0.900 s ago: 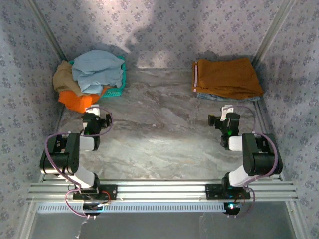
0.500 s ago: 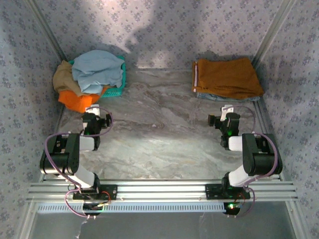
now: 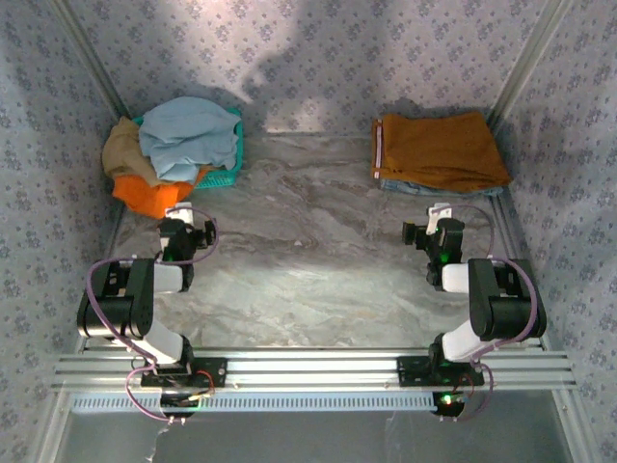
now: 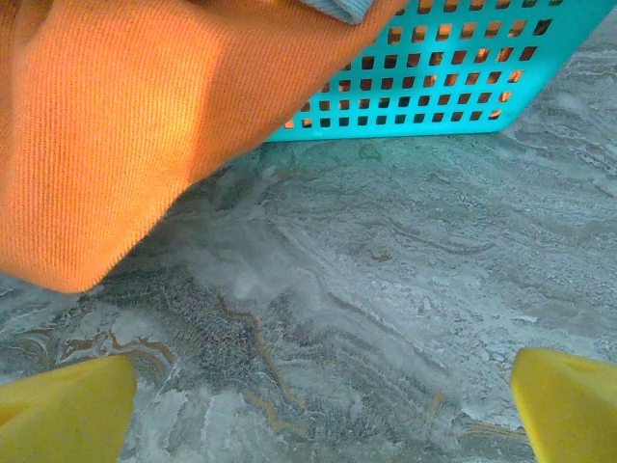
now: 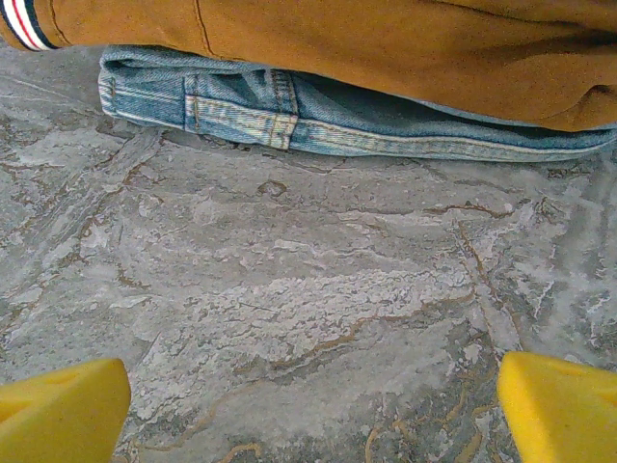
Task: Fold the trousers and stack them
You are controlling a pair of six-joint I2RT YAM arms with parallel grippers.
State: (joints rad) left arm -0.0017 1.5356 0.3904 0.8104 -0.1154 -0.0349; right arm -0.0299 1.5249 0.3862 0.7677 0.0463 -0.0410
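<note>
Sky-blue trousers (image 3: pixel 188 135) lie heaped atop the basket (image 3: pixel 229 176).
Left pincer (image 4: pixel 313 415) and right pincer (image 5: pixel 313 410) gape wide, empty, seemingly poised to pick.

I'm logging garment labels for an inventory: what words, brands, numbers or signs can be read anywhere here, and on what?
None can be read.
The rust-orange trousers show a red, white and navy striped band at one corner, without lettering.
The folded jeans beneath them, the teal basket and the pale blue trousers show no text.
</note>
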